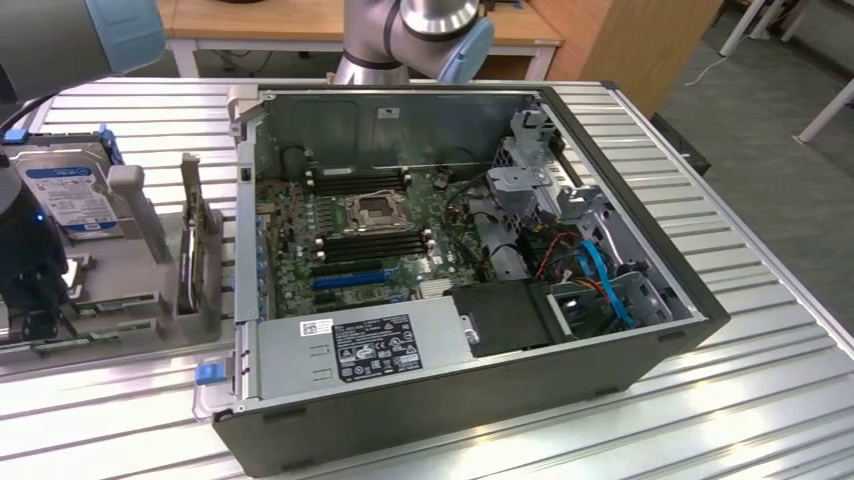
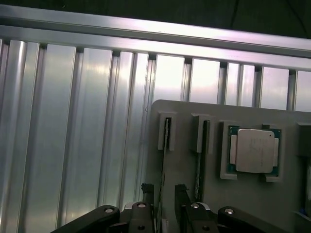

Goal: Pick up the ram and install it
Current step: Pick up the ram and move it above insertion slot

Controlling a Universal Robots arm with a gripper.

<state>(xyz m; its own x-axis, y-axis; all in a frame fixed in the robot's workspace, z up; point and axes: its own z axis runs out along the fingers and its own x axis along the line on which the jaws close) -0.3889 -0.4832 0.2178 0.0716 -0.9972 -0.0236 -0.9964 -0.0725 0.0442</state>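
Observation:
The ram (image 2: 166,136) is a thin stick standing on edge in a slot of the grey holder plate (image 2: 184,116). A second, greenish stick (image 2: 199,167) stands in the neighbouring slot. My gripper (image 2: 164,196) hangs open just above the first stick, with one dark finger (image 2: 147,194) on each side of its line and nothing held. In the exterior view the gripper (image 1: 34,300) is at the far left over the grey holder (image 1: 134,340). The open computer case (image 1: 467,400) lies to its right, with black memory slots (image 1: 378,240) on the motherboard.
A square silver CPU (image 2: 255,150) sits in a pocket of the plate beside the sticks. A hard drive (image 1: 74,195) stands at the back of the holder. The case's drive cage and cables (image 1: 587,270) crowd its right side. The table is ribbed aluminium (image 2: 73,121).

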